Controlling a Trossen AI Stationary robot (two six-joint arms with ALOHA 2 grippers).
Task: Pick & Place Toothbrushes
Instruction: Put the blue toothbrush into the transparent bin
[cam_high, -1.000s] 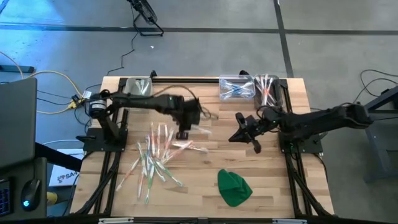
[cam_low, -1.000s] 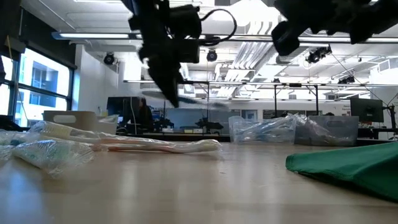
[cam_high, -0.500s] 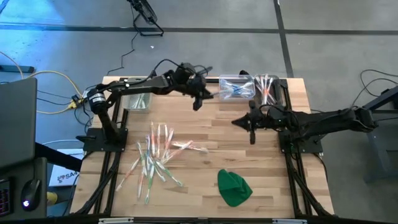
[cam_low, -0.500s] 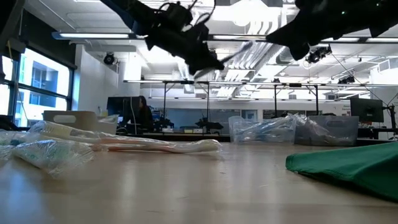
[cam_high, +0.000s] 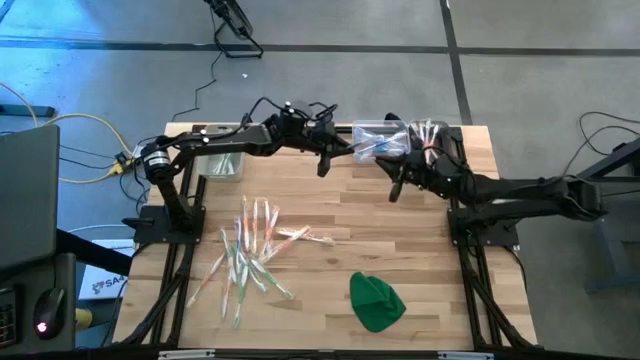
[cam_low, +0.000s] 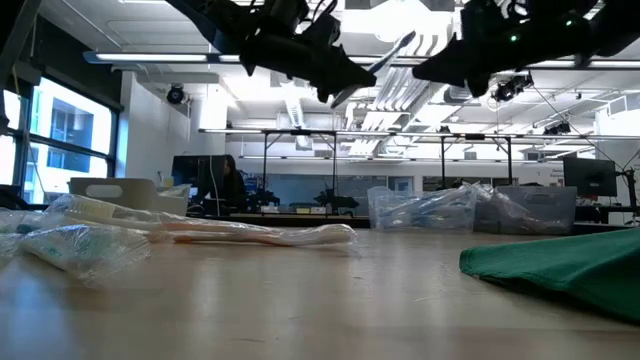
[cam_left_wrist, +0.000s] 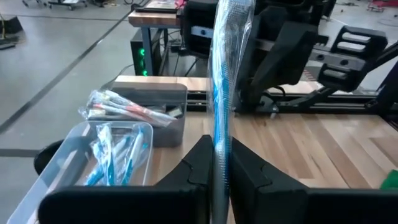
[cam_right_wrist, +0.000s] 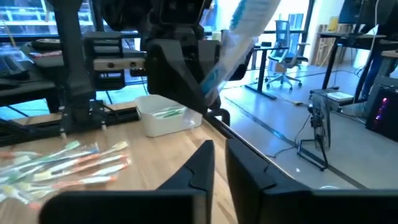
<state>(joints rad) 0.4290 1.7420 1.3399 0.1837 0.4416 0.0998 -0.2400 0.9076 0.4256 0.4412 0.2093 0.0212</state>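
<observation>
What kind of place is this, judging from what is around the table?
Probably a robotics lab or workshop: a wooden table on a concrete floor, metal frames behind under exposed ceiling pipes, and office chairs at desks.
</observation>
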